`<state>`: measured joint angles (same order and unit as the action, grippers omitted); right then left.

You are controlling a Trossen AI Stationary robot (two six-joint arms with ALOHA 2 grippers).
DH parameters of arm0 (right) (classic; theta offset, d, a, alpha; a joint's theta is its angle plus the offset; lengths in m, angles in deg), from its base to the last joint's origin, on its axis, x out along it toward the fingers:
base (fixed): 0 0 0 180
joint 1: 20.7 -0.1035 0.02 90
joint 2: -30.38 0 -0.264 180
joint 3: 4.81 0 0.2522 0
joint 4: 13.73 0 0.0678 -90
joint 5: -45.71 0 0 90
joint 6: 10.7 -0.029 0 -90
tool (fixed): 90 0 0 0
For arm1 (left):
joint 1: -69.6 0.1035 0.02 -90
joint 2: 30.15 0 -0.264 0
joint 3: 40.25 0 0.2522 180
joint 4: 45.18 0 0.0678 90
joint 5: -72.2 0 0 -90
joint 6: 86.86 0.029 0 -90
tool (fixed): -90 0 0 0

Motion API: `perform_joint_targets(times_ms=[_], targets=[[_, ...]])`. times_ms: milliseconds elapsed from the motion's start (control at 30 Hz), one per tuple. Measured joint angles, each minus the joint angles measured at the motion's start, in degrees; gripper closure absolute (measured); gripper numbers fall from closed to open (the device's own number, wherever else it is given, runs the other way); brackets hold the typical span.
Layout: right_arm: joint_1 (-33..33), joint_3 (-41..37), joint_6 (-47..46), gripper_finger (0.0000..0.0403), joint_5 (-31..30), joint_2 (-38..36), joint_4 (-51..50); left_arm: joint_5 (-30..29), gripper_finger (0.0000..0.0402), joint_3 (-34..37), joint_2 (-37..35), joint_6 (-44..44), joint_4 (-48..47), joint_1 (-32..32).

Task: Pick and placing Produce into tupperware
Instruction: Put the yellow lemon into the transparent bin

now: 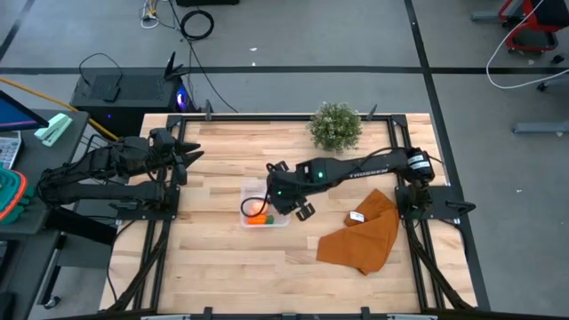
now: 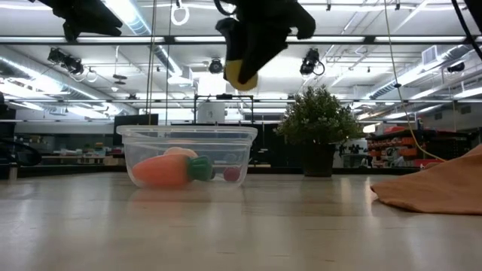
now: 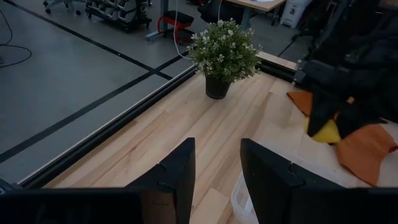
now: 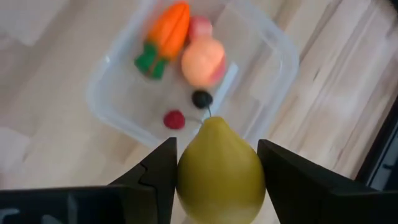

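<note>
Yellow smooth pear (image 4: 220, 168), clear rounded tupperware (image 4: 109, 74)

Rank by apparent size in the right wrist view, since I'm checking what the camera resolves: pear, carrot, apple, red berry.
1. pear, held in the right gripper; it sits nearest the camera, so it looks bigger than it is.
2. carrot and apple, in the tupperware: too alike to rank.
3. red berry, smallest.
</note>
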<state>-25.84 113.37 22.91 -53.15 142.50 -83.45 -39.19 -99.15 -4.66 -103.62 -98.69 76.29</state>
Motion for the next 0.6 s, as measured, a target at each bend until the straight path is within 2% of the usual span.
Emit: perform_joint_targets(times_ms=[400, 600], targets=[[-1.02, 0.02, -4.16, 0.0233, -0.16, 2.63, 8.54, 0.00, 0.0259, 0.02, -0.02, -0.04, -0.62, -0.01], [0.28, 0.03, -16.73, 0.0233, 2.78, 5.74, 15.63, 0.03, 0.0263, 0.05, -0.04, -0.86, -2.41, -0.03]])
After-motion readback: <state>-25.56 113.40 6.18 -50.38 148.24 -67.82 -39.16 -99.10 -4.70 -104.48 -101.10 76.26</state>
